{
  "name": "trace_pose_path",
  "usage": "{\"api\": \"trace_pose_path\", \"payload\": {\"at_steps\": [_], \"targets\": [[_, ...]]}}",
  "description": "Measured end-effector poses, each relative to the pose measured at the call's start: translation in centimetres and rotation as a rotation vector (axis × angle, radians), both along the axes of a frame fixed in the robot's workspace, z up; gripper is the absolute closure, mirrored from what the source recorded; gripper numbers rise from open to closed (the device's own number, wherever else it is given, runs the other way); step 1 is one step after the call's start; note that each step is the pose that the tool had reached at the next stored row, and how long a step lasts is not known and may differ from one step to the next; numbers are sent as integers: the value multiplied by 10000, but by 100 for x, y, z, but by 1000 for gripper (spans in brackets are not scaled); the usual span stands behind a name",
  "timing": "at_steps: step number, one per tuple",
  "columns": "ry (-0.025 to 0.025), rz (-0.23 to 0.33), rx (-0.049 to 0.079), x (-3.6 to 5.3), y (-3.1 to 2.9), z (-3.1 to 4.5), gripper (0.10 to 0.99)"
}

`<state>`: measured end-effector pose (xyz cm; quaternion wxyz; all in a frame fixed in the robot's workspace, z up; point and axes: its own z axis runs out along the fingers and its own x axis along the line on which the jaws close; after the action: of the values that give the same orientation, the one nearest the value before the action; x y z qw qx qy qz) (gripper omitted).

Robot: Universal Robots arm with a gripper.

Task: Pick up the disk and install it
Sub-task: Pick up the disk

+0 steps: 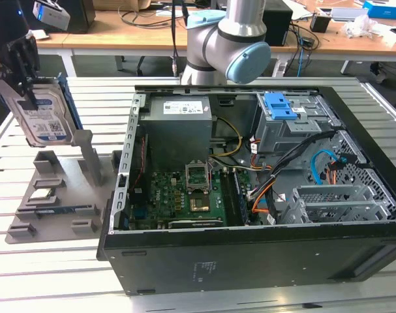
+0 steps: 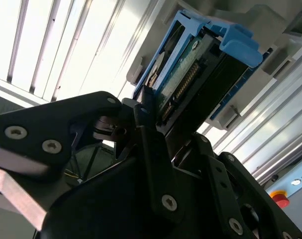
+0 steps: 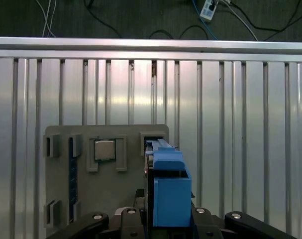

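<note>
Has the gripper [image 1: 27, 85] closed tight on the upper edge of the disk [image 1: 47, 117], upright over the grey fixture [image 1: 60, 195] at the exterior view's left, beside the open computer case [image 1: 250, 261]; calls for a straight, untilted lift, firm grip, clear of the fixture's posts.

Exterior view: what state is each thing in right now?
disk, upright, gripped by the tool
tool, shut on the disk's top edge
gray holder, flat on the slatted table
chip, lying flat in the gray holder
computer case, on its side, open
</note>
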<state>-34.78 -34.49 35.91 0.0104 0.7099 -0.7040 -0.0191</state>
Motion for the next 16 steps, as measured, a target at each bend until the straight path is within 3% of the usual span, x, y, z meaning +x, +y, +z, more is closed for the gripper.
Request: {"api": "trace_pose_path", "payload": {"at_steps": [6,16], "targets": [[1,0,0,0,2,125,722],[2,0,0,0,7,402,722]]}}
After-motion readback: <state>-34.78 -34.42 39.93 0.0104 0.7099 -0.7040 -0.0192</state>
